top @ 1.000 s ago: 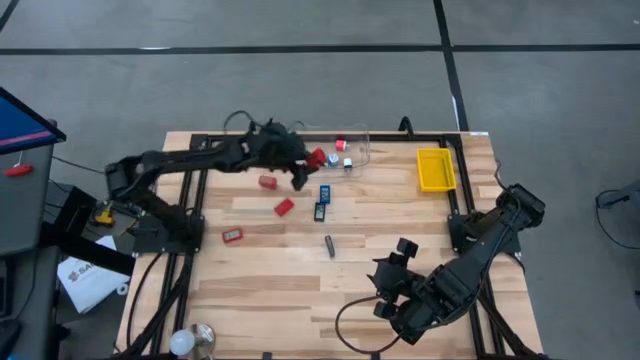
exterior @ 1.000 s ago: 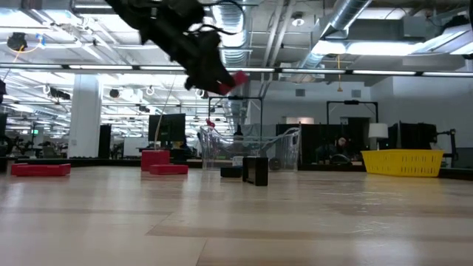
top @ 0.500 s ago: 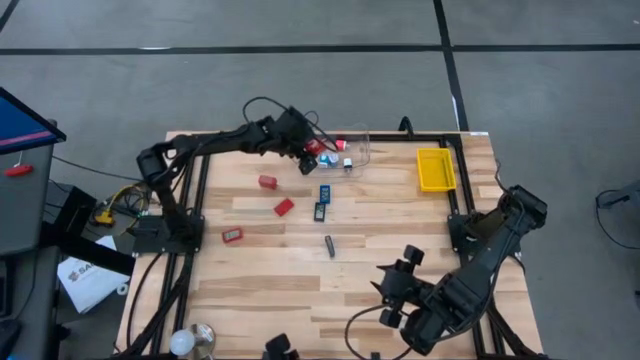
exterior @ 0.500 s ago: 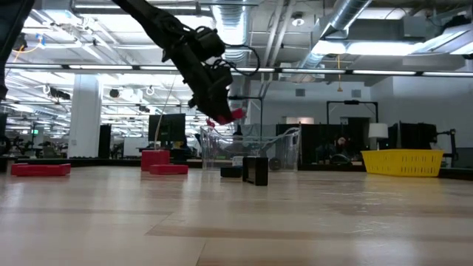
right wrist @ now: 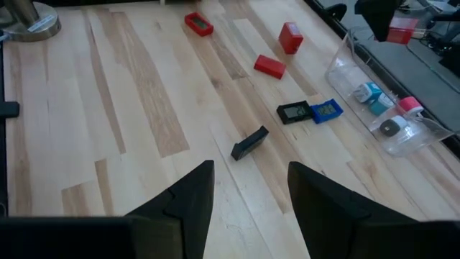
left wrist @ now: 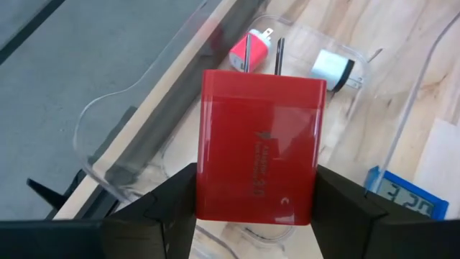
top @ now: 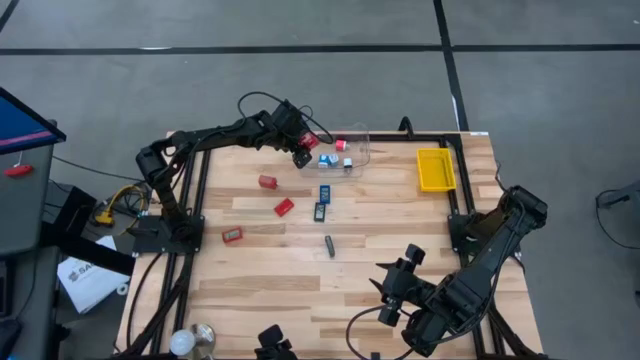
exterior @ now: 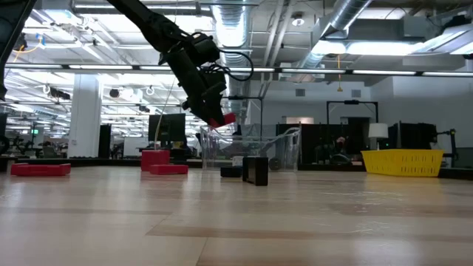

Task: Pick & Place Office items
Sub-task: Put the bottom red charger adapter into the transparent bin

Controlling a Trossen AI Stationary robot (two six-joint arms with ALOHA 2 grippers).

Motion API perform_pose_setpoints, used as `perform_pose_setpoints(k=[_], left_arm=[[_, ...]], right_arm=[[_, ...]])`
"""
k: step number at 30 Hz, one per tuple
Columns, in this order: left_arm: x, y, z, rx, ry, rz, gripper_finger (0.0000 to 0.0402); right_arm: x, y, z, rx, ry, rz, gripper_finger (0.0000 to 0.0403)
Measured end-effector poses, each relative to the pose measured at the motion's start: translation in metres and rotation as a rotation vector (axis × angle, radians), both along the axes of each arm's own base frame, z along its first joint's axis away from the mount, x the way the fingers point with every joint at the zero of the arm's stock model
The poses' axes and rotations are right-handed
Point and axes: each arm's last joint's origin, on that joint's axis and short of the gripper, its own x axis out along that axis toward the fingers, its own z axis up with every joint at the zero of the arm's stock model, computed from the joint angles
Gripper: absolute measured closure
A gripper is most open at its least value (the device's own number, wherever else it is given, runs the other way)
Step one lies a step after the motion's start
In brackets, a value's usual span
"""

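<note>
1. A red plug block [left wrist: 259, 147], one of the office items, is sitting clamped between the fingers of the left tool [top: 303, 155], its two metal prongs pointing away from the wrist; the tool is holding it above the worktop [top: 280, 290], over the near-left end of the clear tub [top: 352, 160].
2. Inside the tub, a smaller pink-red plug [left wrist: 249, 50] and a pale blue-and-white plug [left wrist: 332, 66] are lying on its floor, so the tub is serving as the drop place.
3. Judged from this, the carrying step is ending and the release is coming: the block is hanging at the tub's edge, so the tool probably needs to travel a little farther in before parting its fingers, or the block may catch the rim.
4. Outside the tub, three red pieces [top: 268, 182] [top: 284, 207] [top: 232, 235], two flat blue-black rectangles [top: 325, 192] [top: 320, 211] and a short dark stick [top: 329, 246] are lying on the boards, waiting to be picked.
5. The right tool [right wrist: 244, 208] is waiting high over the near right part of the worktop, its fingers parted and holding nothing.
6. A yellow tray [top: 436, 169] is sitting at the far right.
</note>
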Motion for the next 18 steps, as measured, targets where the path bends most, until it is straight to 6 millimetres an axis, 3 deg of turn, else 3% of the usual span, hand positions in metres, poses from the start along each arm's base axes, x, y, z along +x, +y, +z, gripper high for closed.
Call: perform_pose_setpoints(k=[6, 11, 18], left_arm=[[0.000, 0.000, 0.000, 0.005, -0.001, -0.008, 0.0177], [0.000, -0.002, -0.001, -0.020, 0.004, -0.019, 0.0190], [0.010, -0.010, -0.019, -0.055, 0.056, -0.056, 0.0190]], right_arm=[[0.000, 0.000, 0.000, 0.002, -0.015, -0.011, 0.0232], [-0.001, 0.001, 0.000, 0.002, -0.016, -0.008, 0.0232], [-0.001, 0.001, 0.000, 0.001, -0.014, -0.008, 0.0232]])
